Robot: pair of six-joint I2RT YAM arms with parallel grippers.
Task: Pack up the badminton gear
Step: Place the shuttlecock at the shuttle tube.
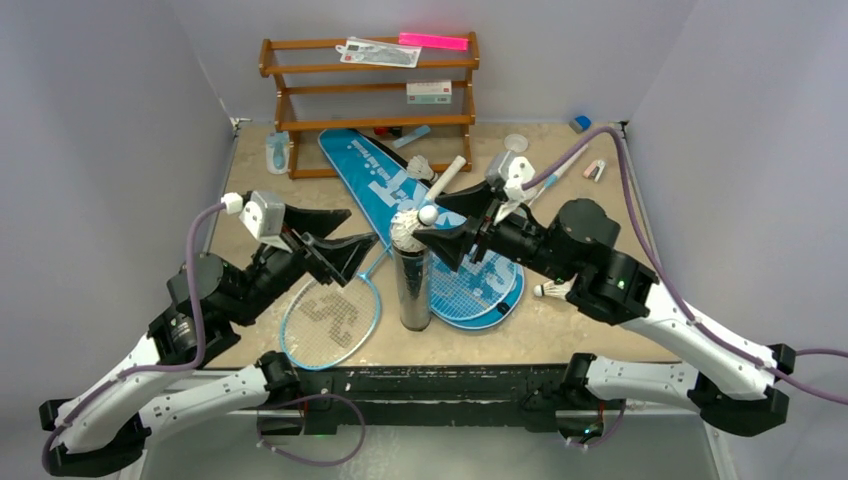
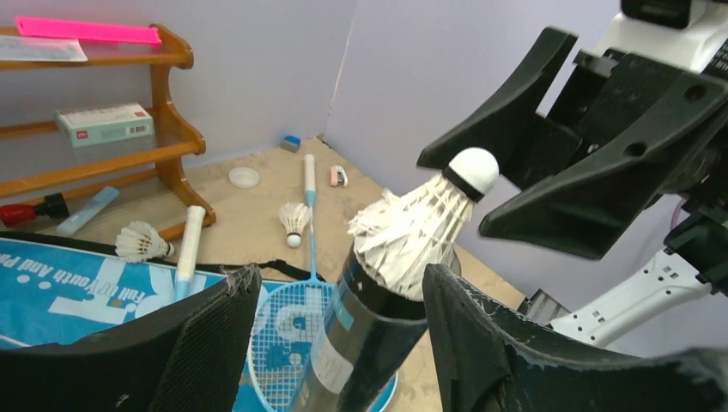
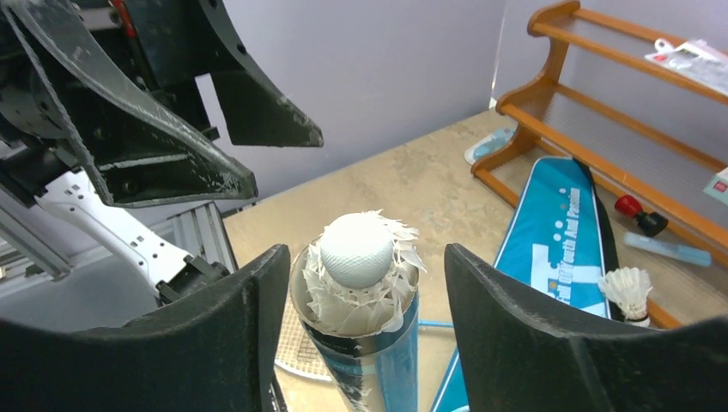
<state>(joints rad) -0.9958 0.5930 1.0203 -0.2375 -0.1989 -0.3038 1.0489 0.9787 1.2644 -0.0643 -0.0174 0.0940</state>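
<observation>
**Ana:** Grey walls box in a tan mottled desk (image 1: 540, 345). A long blue racket-shaped bag (image 1: 365, 165) with white lettering lies slantwise toward the back. One light-blue racket (image 1: 475, 290) rests on it, and the other light-blue racket (image 1: 330, 320) lies flat by the left arm.

**Ben:** Then the black cylinder tube (image 1: 411, 285) stands upright mid-desk. A white feather shuttlecock (image 1: 410, 228) sticks out of its mouth, cork up.

**Ana:** Both claws are spread. The left claw (image 1: 362, 258) sits just beside the tube, pinching nothing. The right claw (image 1: 432, 214) brackets the cork with gaps either side.

**Ben:** I'd say the step is seating that shuttlecock. Left should close on the tube body to steady it. Right should then press down along the tube's axis, not sideways, or the feathers may crush on the rim.

**Ana:** The left wrist view shows it leaning toward the right claw, a tilt that hardly reads from above. The right wrist view shows feathers splayed over the rim.

**Ben:** The top view alone takes in both racket heads.
</observation>
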